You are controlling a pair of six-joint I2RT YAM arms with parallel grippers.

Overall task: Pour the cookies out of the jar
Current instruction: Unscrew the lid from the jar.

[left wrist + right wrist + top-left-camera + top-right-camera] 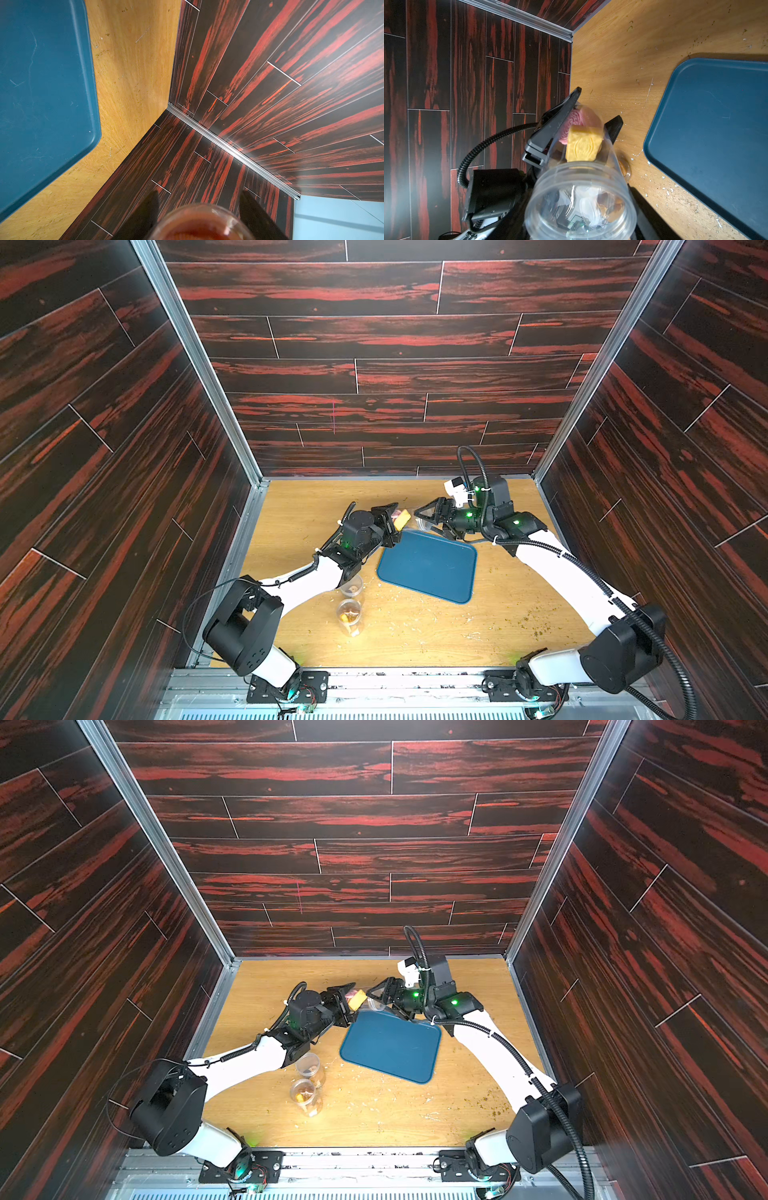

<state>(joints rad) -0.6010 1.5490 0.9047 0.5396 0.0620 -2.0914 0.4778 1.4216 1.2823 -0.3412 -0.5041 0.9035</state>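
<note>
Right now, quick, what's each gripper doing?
Left gripper: closed, holding the jar by its base end.
Right gripper: fingers either side of the jar's mouth; cannot tell whether they grip it.

1. I can read no text, label, brand, number or sign in any view.
2. The yellow square cookie (581, 145) inside the jar (583, 170) has a raised motif pressed into its face. I cannot make out any letters in it.
3. The pink round cookie (574, 120) touching it has pressed curved lines, and I cannot read those as writing either.
</note>
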